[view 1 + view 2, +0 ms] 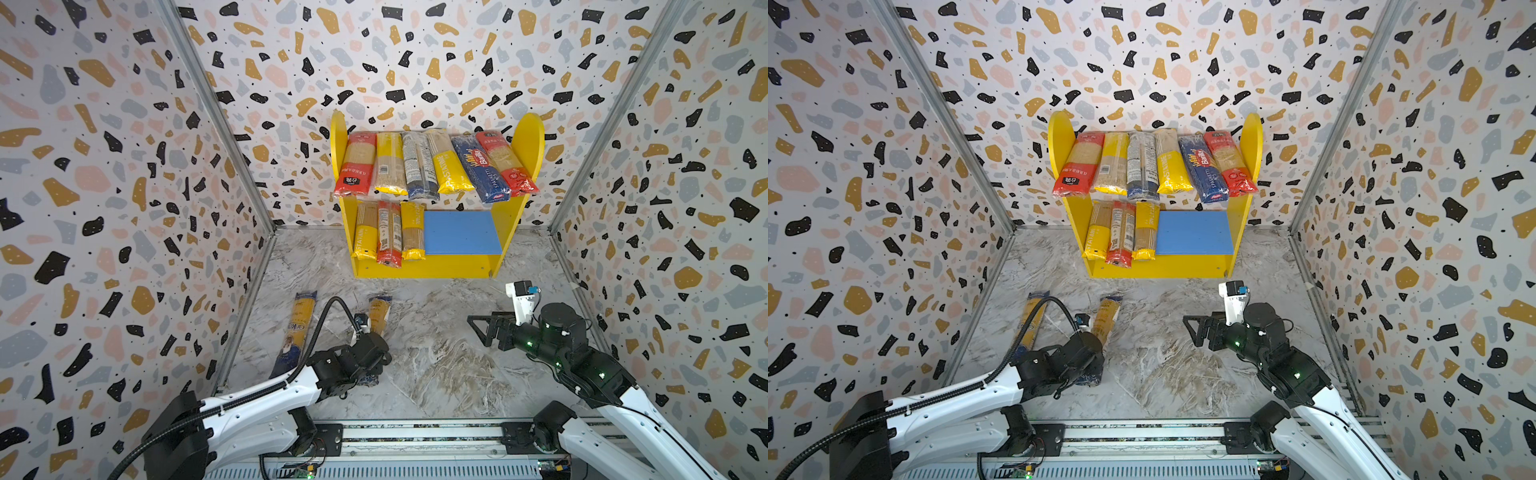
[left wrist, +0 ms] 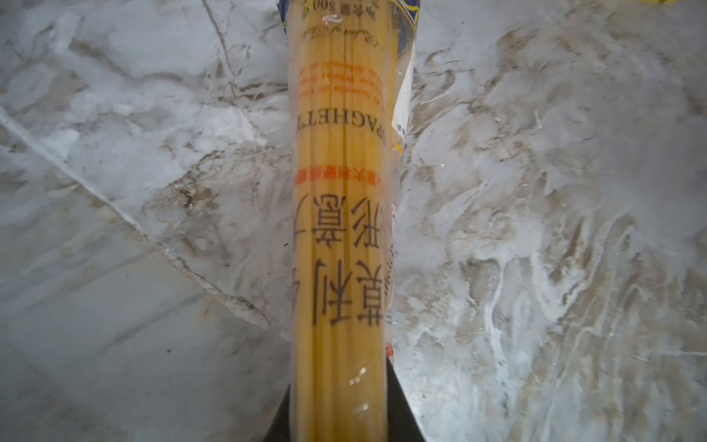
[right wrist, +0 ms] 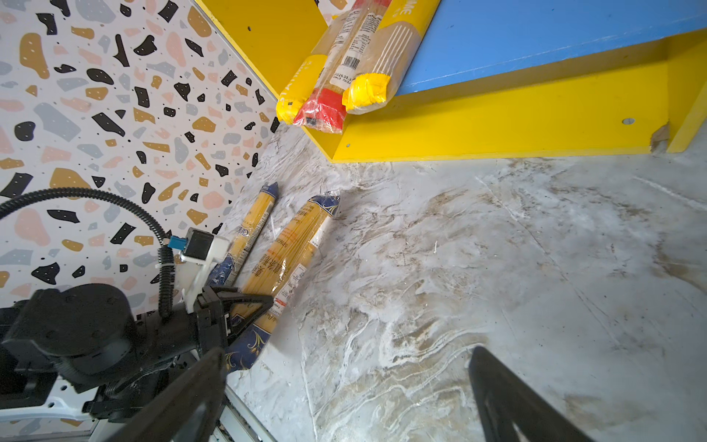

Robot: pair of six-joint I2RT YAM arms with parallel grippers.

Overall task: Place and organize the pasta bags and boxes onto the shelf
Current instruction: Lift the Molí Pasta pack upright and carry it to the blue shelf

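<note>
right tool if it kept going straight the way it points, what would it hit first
Most likely the bare marble tabletop: the right tool angles down at open surface, just beside the nearer blue-gold spaghetti packet. Depth is hard to judge.

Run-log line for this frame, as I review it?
left gripper: shut on blue-gold packet, held above table | right gripper: open, empty | shelf: six upper packets, three lower packets | other packet: on table

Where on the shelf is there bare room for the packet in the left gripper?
The right part of the blue lower board is bare, between the yellow packet and the right side panel. Above, it is crowded: six packets side by side. The blue-gold packet likely fits below.
</note>
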